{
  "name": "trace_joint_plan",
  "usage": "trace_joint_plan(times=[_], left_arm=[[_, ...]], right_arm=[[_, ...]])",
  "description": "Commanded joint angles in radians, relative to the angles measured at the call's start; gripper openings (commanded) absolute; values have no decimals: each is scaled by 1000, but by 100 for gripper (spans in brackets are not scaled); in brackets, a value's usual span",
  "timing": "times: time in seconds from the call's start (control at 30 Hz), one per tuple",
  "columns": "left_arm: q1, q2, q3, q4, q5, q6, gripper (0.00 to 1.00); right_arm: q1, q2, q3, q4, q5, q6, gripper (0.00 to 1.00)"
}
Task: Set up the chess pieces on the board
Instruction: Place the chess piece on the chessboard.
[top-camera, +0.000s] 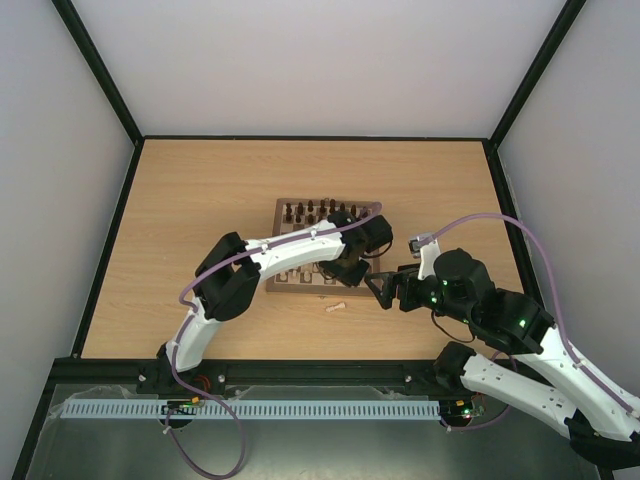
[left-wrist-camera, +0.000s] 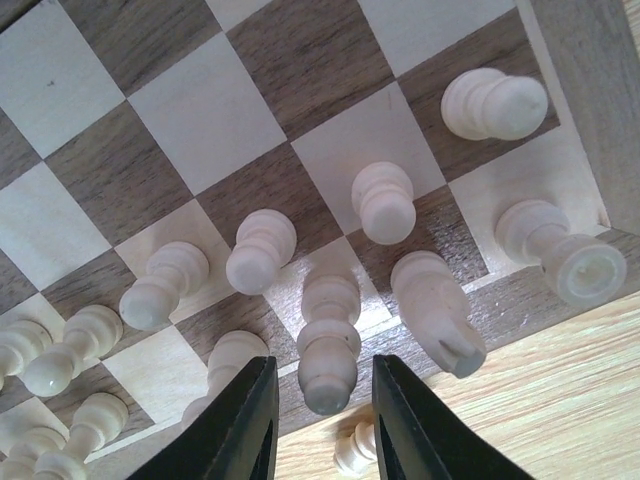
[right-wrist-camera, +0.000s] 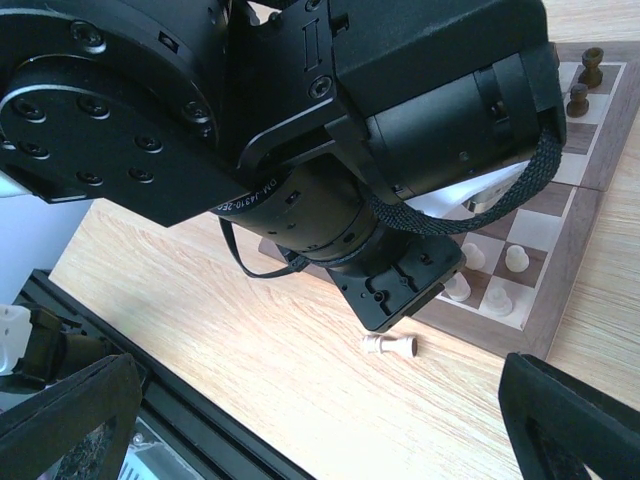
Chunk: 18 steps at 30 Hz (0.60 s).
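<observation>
Two arms meet over the board (top-camera: 283, 287), which lies in the middle of the bench (top-camera: 200, 200), well apart from every edge. The left arm reaches across it, and the left pincer (left-wrist-camera: 325, 420) hangs above the board's corner nearest the bench's near right corner. Its black fingers (left-wrist-camera: 240, 425) are parted only a little and straddle one upright pale piece (left-wrist-camera: 328, 350) in the board's outermost row. A thin gap shows on each side, so the pincer grips nothing.

More cream chess pieces (left-wrist-camera: 383, 200) stand in two rows on the squares around it. One at the board's corner stands upright, though the steep view makes it look tipped. Dark pieces (top-camera: 310, 210) line the side of the board toward the bench's far edge.

One loose piece (top-camera: 335, 308) lies on its side on the bare bench, between the board and the bench's near edge. The right pincer (top-camera: 385, 290) hovers just beside the board toward the bench's right edge, jaws spread wide and empty.
</observation>
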Motion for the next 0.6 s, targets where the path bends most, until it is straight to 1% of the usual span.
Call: trace_joint_plan(times=[0.0, 0.27, 0.57], left_arm=[[3, -5, 23, -48, -4, 1, 30], [-6, -55, 120, -83, -15, 0, 38], [-2, -113, 180, -57, 34, 14, 44]], right_arm=[[-2, -7, -7, -19, -7, -14, 99], [-2, -2, -8, -16, -8, -15, 99], [-2, 0, -5, -17, -12, -14, 99]])
